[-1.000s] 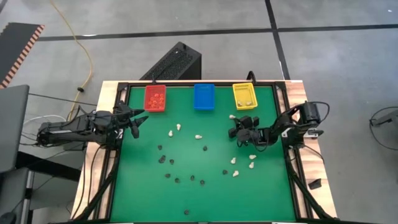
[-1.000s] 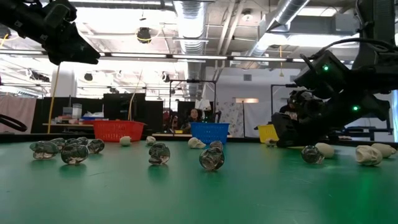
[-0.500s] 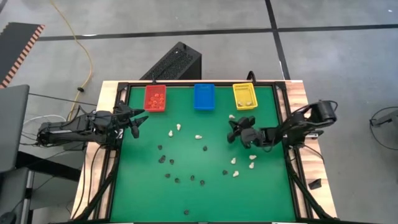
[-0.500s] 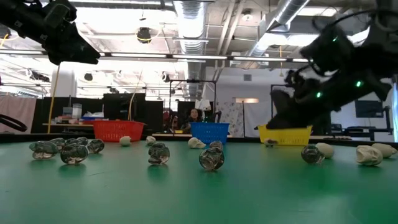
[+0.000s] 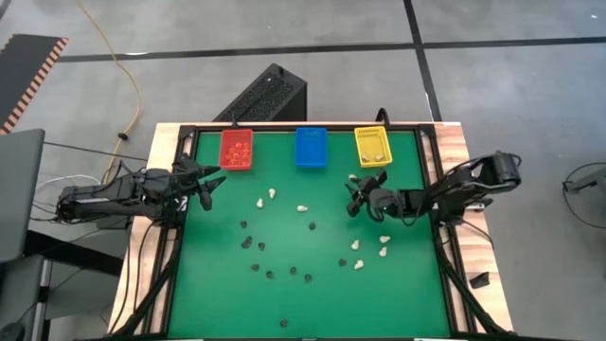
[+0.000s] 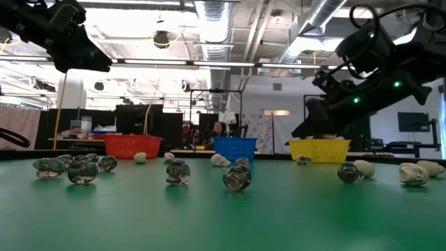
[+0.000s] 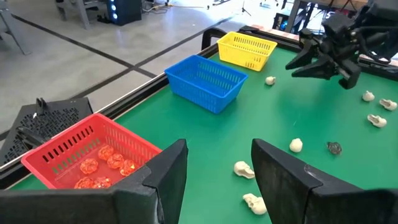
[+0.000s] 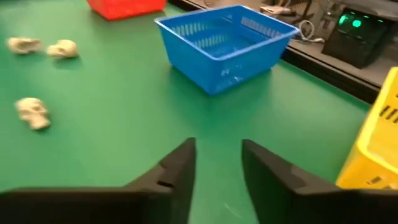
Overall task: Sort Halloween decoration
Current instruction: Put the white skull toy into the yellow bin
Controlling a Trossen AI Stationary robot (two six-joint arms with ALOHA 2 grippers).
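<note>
Table with green mat carries red bin, blue bin and yellow bin along its far edge, evidently one per colour. Right gripper hovers just short of the yellow bin, jaws parted and empty; left gripper waits open near the red bin. Trinkets lie scattered mid-mat, some already binned.

Arms: two, dark, jointed, with black cables looping off the links.
Right end effector: black wedge fingers, green lights glowing behind.
Left end effector: matte black.
</note>
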